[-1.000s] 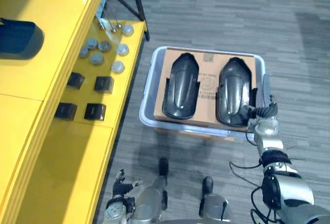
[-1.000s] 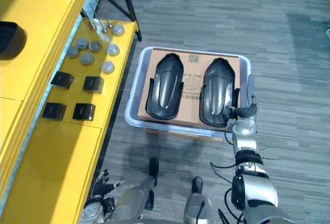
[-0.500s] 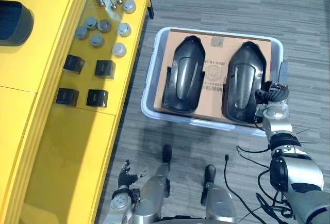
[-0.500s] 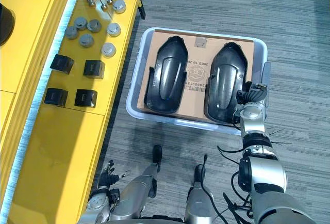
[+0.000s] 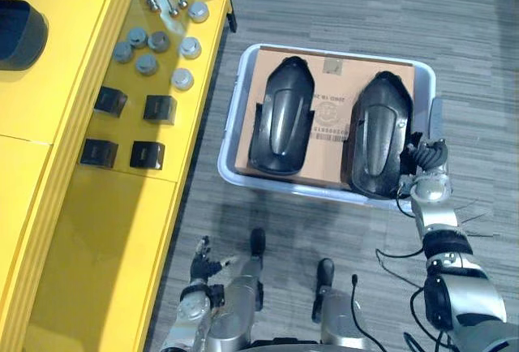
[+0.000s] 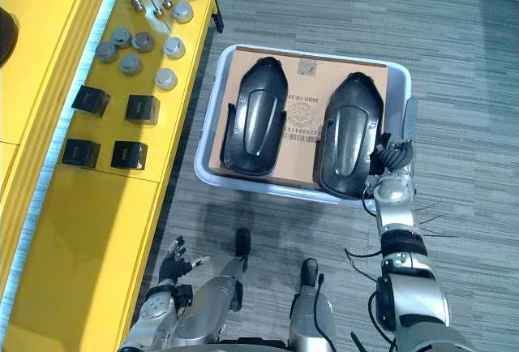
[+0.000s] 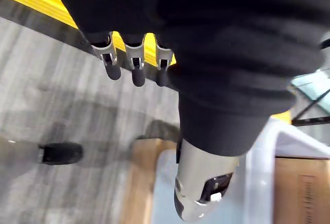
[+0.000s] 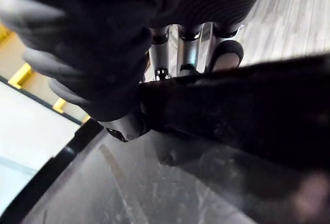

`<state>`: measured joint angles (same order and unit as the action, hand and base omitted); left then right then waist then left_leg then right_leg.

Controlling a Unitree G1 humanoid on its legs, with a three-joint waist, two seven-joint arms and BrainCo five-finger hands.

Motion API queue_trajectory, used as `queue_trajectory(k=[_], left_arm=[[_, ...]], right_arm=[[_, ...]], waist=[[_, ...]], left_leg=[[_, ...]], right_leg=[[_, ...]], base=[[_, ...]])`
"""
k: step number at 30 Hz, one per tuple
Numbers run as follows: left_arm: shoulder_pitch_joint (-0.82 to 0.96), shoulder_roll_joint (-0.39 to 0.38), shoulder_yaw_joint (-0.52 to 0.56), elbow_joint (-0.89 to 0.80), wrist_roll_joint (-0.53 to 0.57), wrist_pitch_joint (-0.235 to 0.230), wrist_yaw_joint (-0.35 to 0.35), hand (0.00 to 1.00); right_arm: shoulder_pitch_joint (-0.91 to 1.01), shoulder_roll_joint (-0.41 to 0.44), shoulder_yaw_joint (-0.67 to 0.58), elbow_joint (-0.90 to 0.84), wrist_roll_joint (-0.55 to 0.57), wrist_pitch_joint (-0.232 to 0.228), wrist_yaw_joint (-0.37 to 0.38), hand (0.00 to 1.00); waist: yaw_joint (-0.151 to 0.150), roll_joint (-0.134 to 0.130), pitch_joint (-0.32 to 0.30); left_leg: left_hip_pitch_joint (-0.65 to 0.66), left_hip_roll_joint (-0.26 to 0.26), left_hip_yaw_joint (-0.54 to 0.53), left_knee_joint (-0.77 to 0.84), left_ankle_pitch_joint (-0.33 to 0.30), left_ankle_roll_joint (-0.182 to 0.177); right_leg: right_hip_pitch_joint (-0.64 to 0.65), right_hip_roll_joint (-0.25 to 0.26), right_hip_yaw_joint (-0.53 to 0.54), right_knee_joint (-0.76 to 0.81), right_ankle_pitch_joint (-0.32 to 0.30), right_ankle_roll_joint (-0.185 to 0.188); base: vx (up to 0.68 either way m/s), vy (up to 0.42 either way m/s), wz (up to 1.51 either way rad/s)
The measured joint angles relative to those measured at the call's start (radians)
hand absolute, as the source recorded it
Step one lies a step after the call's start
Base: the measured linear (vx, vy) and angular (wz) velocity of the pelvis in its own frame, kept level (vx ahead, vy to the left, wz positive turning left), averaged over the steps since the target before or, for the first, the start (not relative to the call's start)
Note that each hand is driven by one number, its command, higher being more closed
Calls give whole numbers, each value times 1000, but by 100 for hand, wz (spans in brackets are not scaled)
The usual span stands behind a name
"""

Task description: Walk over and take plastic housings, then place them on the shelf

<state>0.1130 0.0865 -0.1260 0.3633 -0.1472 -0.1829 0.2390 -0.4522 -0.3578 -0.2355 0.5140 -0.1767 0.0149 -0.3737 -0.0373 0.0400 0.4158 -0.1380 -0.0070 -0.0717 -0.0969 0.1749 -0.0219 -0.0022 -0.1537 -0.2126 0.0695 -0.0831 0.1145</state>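
Observation:
Two black plastic housings lie side by side on a cardboard sheet [image 5: 328, 105] inside a pale bin [image 5: 231, 137] on the floor: the left housing [image 5: 280, 117] and the right housing [image 5: 377, 133]. My right hand [image 5: 426, 161] is at the right housing's near right edge. Its fingers [image 8: 191, 53] are curled over that dark edge [image 8: 247, 115], and the housing is starting to lift off the cardboard. My left hand [image 5: 203, 259] hangs low beside the yellow shelf, its fingers [image 7: 134, 64] straight and empty.
The yellow shelf [image 5: 81, 230] runs along my left. It carries several small black boxes [image 5: 160, 109], several grey caps [image 5: 146, 64] and a dark housing [image 5: 20, 36] on a higher level. Grey floor surrounds the bin.
My right hand's fingers have curled shut over the right housing's edge. The camera has shifted a little; the left hand stays low and open.

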Motion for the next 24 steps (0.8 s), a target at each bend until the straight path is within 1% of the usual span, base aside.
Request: queue_trajectory(k=[2, 3, 5, 6, 8, 9, 11, 12, 13, 15, 17, 19, 21, 22, 24], left_arm=[[7, 0, -11, -115, -1, -1, -4, 0], [9, 4, -23, -173, -2, -2, -9, 0], [14, 7, -43, -257, -22, -5, -18, 0], [13, 7, -64, -319, -39, -16, -18, 0], [12, 4, -87, -419, -42, -21, -19, 0], [1, 4, -104, -483, -40, -27, -16, 0], [-24, 2, -125, -537, -38, -33, -7, 0], [-46, -4, -146, -564, -34, -34, 13, 0], [-58, -5, -157, -575, -33, -34, 23, 0], [-115, -9, -195, -594, 7, -35, 56, 0], [-153, -17, -221, -594, 35, -32, 76, 0], [-185, -34, -245, -594, 68, -21, 94, 0], [-200, -42, -267, -587, 83, -16, 97, 0], [-216, -48, -288, -578, 93, 4, 110, 0], [-225, -49, -299, -561, 104, 14, 114, 0]], right_arm=[[60, 11, -2, -68, -23, -1, -14, 100], [93, 27, -4, -96, -31, -1, -23, 100], [131, 55, -3, -144, -42, -1, -32, 100], [153, 75, -2, -183, -52, -1, -38, 100], [174, 96, 1, -243, -70, 0, -40, 100], [183, 111, 8, -289, -85, 0, -42, 100], [185, 125, 24, -340, -113, 0, -43, 100], [185, 130, 44, -368, -137, 0, -45, 100], [185, 137, 52, -384, -148, 0, -45, 100], [185, 167, 93, -443, -182, 0, -48, 100], [185, 192, 128, -481, -193, 0, -51, 100], [183, 218, 164, -509, -219, 0, -58, 100], [184, 234, 188, -525, -231, 0, -59, 100], [183, 250, 218, -545, -250, 1, -60, 100], [183, 261, 237, -553, -259, 1, -60, 100]], waist=[[-2, -9, -26], [-2, -12, -50], [-5, -15, -81], [-6, -13, -97], [-8, -12, -112], [-10, -11, -123], [-11, -10, -143], [-10, -11, -158], [-10, -12, -168], [-9, -11, -199], [-9, -13, -208], [-9, -13, -223], [-9, -13, -234], [-10, -13, -244], [-10, -13, -252]], left_leg=[[0, 3, 2, 0, 0, 0], [2, 5, 3, -1, -1, 0], [4, 7, 4, -1, -1, 0], [13, 8, 6, -1, -2, 0], [27, 8, 6, -1, -2, -1], [33, 9, 7, -2, -2, -1], [40, 9, 7, -6, -2, -1], [45, 8, 7, -6, -2, -1], [46, 8, 7, -6, -2, -1], [52, 9, 13, -5, -1, 0], [64, 9, 17, -2, -1, 0], [70, 9, 19, -1, -1, 0], [73, 10, 22, -4, -1, 0], [75, 11, 26, -6, -1, 0], [78, 12, 30, -6, -1, 0]], right_leg=[[-1, 3, 3, 0, 0, 0], [-1, 5, 6, 0, 0, 0], [1, 7, 10, -1, 0, -1], [8, 8, 13, -1, 0, -1], [21, 8, 14, -1, -1, -1], [26, 9, 15, -1, -1, -2], [32, 9, 16, -1, -1, -2], [32, 9, 17, -1, -1, -2], [32, 9, 18, -1, -1, -2], [35, 9, 23, 0, 0, -3], [45, 9, 24, 0, 1, -4], [49, 9, 26, 0, 3, -6], [50, 10, 29, 0, 4, -7], [50, 11, 33, 0, 4, -8], [50, 11, 36, -1, 4, -8]], base=[[-45, -7, -5], [-20, -10, -5], [-15, -14, -6], [-13, -12, -5], [-35, -7, -3], [-53, -4, -1], [-64, 0, -1], [-66, 4, -1], [-49, 5, -3], [-24, 0, -7], [-15, -3, -5], [-14, -1, -2], [-35, -4, -6], [-44, -7, -7], [-39, -9, -9]])
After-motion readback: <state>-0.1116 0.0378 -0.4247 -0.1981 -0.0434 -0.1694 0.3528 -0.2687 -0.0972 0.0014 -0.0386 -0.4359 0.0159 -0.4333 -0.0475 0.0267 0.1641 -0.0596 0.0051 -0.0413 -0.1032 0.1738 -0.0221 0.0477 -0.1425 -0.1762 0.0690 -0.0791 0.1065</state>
